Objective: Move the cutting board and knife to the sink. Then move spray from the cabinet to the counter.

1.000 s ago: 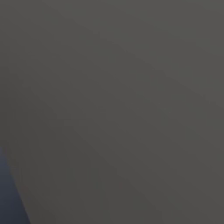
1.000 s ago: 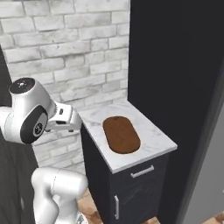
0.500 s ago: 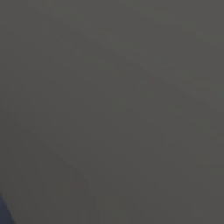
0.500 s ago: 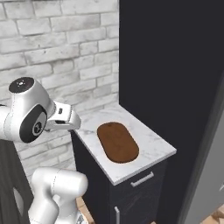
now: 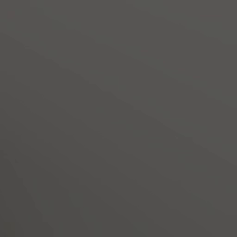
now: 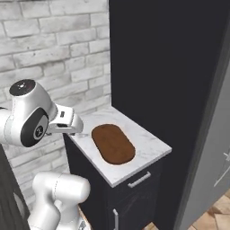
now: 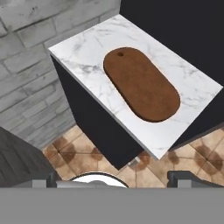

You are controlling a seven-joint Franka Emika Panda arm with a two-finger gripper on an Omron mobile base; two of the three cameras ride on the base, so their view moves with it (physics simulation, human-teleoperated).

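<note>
The cutting board [image 7: 141, 84] is a dark-brown oval with a small hole at one end. It lies flat on the white marble counter [image 7: 92, 43], a short stretch over dark cabinet fronts. In the right base view the cutting board [image 6: 112, 143] sits mid-counter [image 6: 150, 146], just right of my hand. My gripper [image 7: 116, 180] hangs above and beside the counter's left edge, off the board, open with nothing between its fingertips [image 7: 43, 182]. The knife, sink and spray are out of view.
A tall black panel [image 6: 166, 67] rises right behind the counter, with a grey fridge side [image 6: 215, 148] beyond it. A pale brick wall [image 6: 54, 54] backs the counter on the left. Brown floor tiles [image 7: 83, 153] lie below. A flat grey surface [image 5: 118, 118] sits close before the left base camera.
The whole picture has shifted, so the base has moved: the counter and board look larger and nearer. The blue sliver at the left base view's lower corner is gone. The gripper stays open.
</note>
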